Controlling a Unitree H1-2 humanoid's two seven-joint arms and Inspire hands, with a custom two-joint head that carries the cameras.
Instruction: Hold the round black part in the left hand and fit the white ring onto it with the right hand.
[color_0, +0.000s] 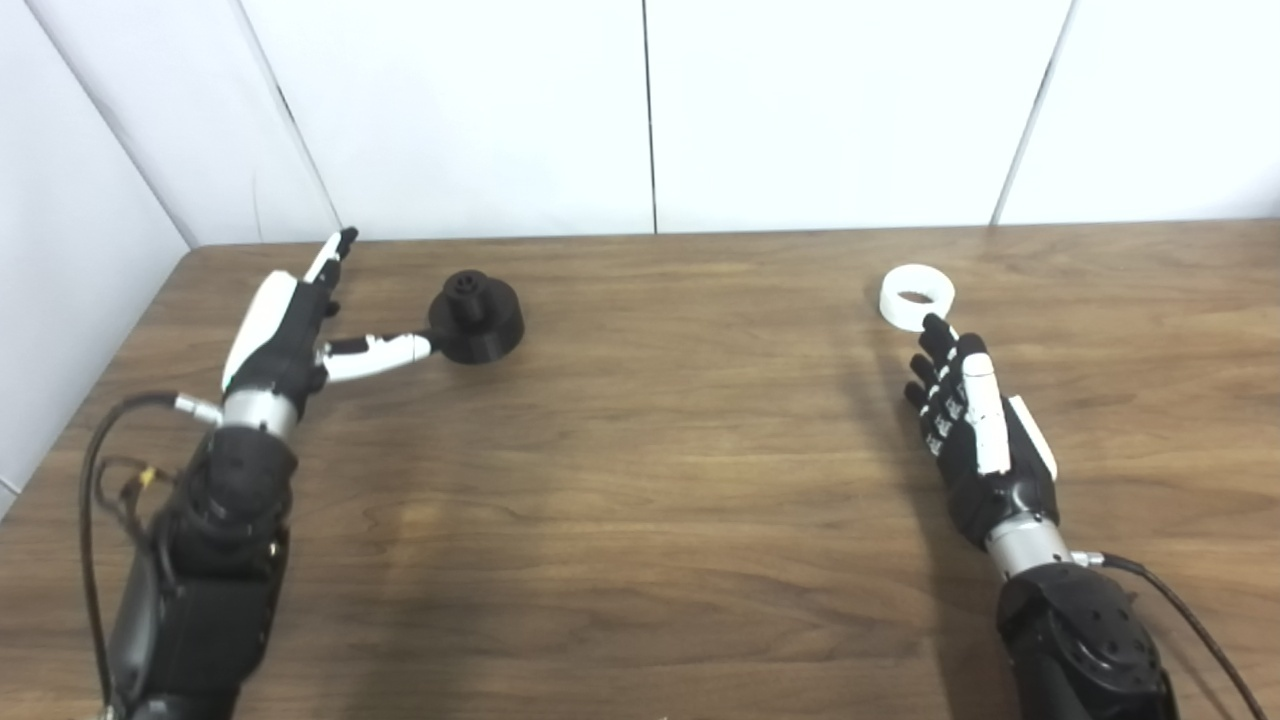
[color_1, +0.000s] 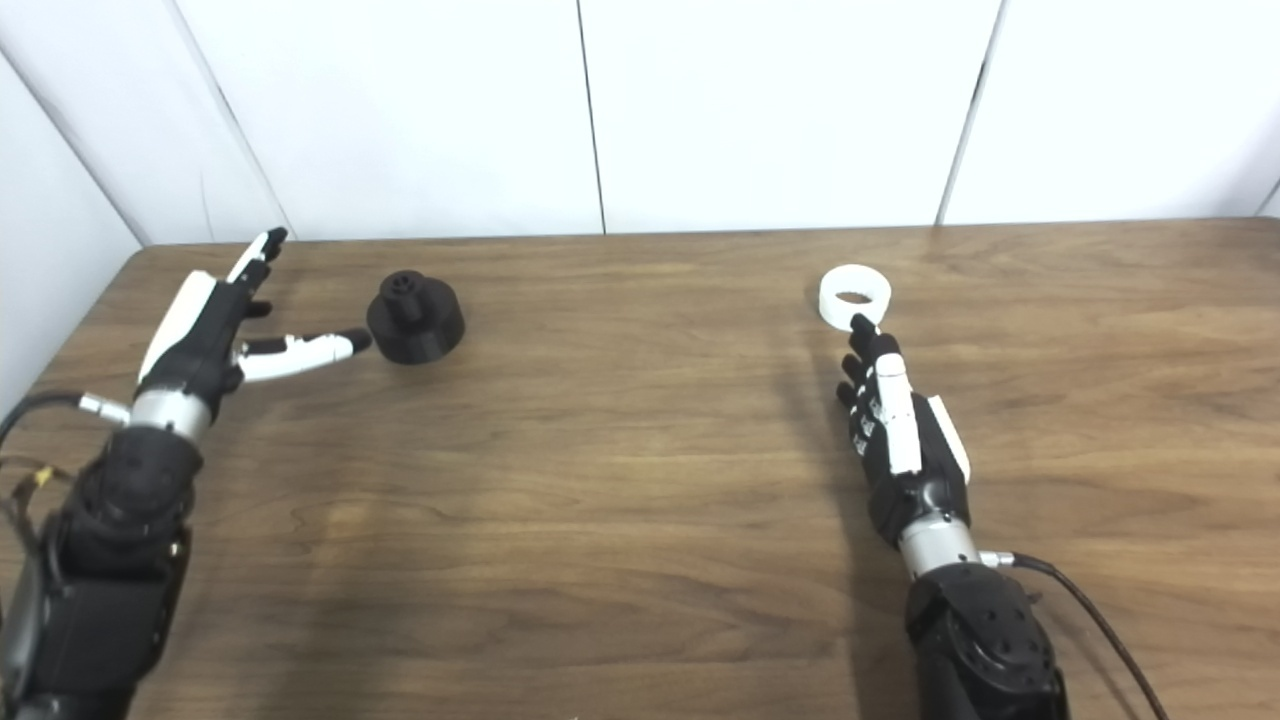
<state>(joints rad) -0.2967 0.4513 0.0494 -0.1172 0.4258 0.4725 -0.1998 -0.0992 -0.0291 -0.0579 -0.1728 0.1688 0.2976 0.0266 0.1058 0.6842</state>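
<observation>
We had both parts lying on the wooden bench (color_0: 640, 480), neither one picked up. The black part (color_0: 477, 316) sat at about ten o'clock from the bench's middle, hub upward, and the white ring (color_0: 917, 295) lay flat at about two o'clock, well apart from it. Our left robot hand (color_0: 290, 335) was released, fingers spread, with its thumb tip touching or just beside the black part's near-left edge. Our right robot hand (color_1: 900, 430) was also released and empty, its fingertips (color_1: 862, 327) reaching to the ring's near edge at its six o'clock; we could not tell whether they touched. We judged the step in hand to be the two grasps. To do it well, we would bring the left robot hand around the black part's wide base, leaving the hub clear, and pinch the ring by its outer wall so its hole stayed open.
</observation>
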